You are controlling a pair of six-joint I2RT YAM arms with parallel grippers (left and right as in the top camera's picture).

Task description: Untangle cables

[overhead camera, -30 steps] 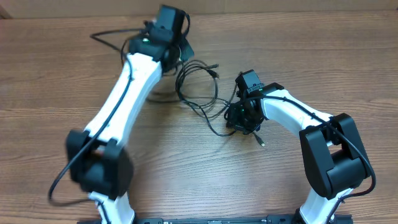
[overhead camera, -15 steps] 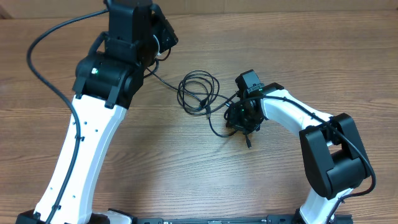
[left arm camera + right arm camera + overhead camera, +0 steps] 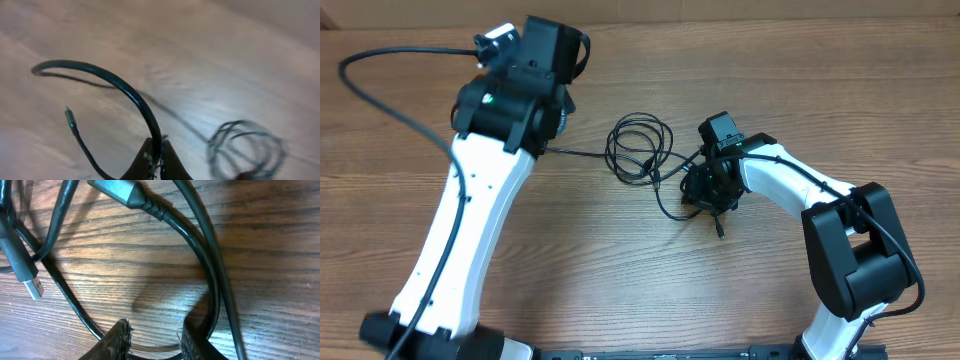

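Cables: the cables [image 3: 640, 148] lie mid-table on the wooden table [image 3: 620, 290], between the two arms, mostly wound into one loose coil.
Strand: one strand [image 3: 582, 153] leaves the coil leftwards and passes under the wrist of the left arm [image 3: 470, 230].
Left gripper: the left gripper [image 3: 156, 150] is pinched tight on that strand, which arcs up and to the left out of the fingertips (the wrist view is blurred; from overhead the wrist hides the gripper).
Small plug: a small plug [image 3: 70, 117] ends a thin cord just left of the arc; I cannot tell whether it rests on the wood.
Right gripper: the right gripper [image 3: 155, 337] sits low over the table just right of the coil. Its jaws stand partly apart with bare wood between the tips. One cord curves against the inner side of a finger [image 3: 195, 335], but nothing is visibly pinched.
Beside it: a silver plug [image 3: 32, 287] lies on the wood to the left and a black plug [image 3: 117, 190] is near the top of the right wrist view. A cord end [image 3: 719, 228] pokes out on the gripper's near side.
Edges: the table's far edge runs along the top of the overhead view, near the left wrist and well apart from the coil.
Open room: bare wood shows between the arm bases and beyond the right arm [image 3: 790, 175]. The left arm's thick black wire [image 3: 380, 85] loops over the far-left corner.
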